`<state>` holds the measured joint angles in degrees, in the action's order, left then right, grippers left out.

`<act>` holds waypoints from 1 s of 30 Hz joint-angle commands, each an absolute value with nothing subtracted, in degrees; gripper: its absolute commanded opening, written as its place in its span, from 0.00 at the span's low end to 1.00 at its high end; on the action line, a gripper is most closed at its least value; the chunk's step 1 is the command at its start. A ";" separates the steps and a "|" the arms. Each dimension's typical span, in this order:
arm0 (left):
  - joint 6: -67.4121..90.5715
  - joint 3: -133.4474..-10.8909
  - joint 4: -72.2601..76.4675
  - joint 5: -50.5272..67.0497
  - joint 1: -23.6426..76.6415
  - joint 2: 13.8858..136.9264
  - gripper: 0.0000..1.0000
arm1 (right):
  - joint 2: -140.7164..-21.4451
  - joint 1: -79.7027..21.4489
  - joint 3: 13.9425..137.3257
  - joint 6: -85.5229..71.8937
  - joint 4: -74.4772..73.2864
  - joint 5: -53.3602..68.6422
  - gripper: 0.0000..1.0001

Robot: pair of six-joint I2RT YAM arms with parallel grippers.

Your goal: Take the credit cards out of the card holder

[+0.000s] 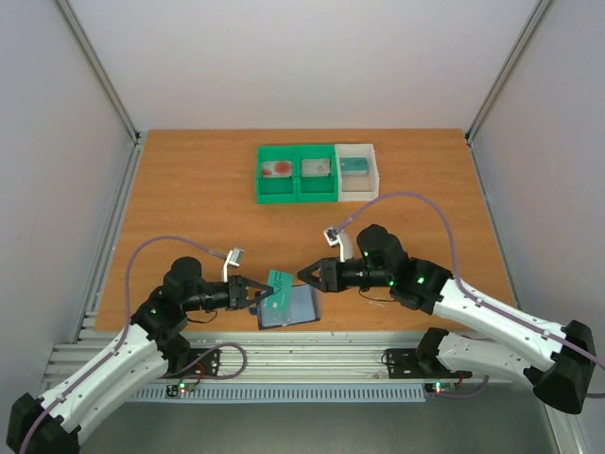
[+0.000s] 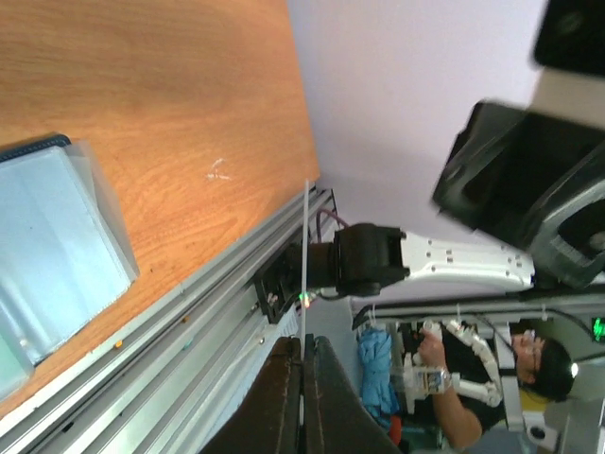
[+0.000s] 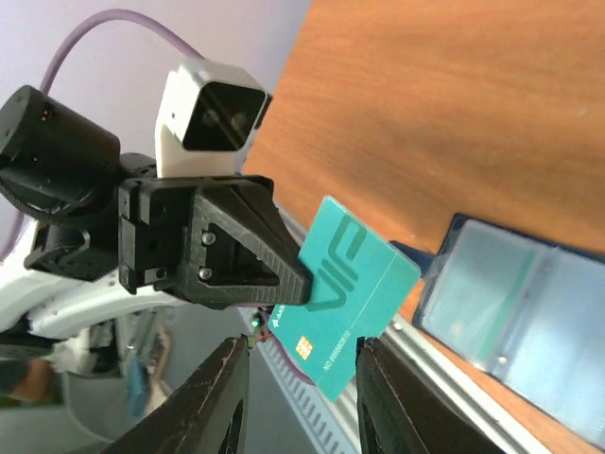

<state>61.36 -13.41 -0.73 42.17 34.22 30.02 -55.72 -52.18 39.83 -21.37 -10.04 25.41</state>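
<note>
A teal credit card (image 3: 364,274) is held up off the table, pinched at the middle of one long side by my left gripper (image 1: 262,292), which is shut on it. In the left wrist view the card (image 2: 304,265) shows edge-on as a thin line rising from the closed fingers (image 2: 284,397). My right gripper (image 3: 302,352) is open. Its jaws stand apart, still short of the card. The card holder (image 1: 291,310) lies open and flat at the table's near edge, just below the card, showing pale clear pockets (image 3: 529,317). It also appears at the left of the left wrist view (image 2: 52,255).
Two joined green bins (image 1: 296,193) and a white bin (image 1: 357,192) stand at the back middle of the table, each with a card-like item inside. The one in the left green bin (image 1: 277,169) has a red blotch. A metal rail (image 1: 284,352) runs along the near edge.
</note>
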 commanded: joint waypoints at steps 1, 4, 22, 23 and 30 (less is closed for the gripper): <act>54.56 -16.65 -4.86 48.81 34.45 30.46 0.00 | -54.35 -52.20 48.58 -6.84 -33.30 20.06 0.32; 53.06 -16.81 -3.99 52.10 34.45 31.63 0.00 | -55.24 -52.21 52.34 -2.71 -38.08 22.58 0.32; 52.56 -16.44 -0.62 57.77 34.45 30.09 0.00 | -66.89 -52.21 55.22 -1.81 -31.93 38.78 0.39; 52.60 -16.36 -0.62 57.85 34.45 30.19 0.00 | -67.39 -52.19 55.34 -1.58 -32.06 39.00 0.39; 52.56 -16.26 -0.62 58.18 34.45 30.19 0.00 | -69.79 -52.21 55.25 -1.22 -31.86 39.60 0.37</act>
<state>53.45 -15.11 -3.18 56.71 34.22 30.79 -69.01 -52.18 53.45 -2.48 -32.58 37.58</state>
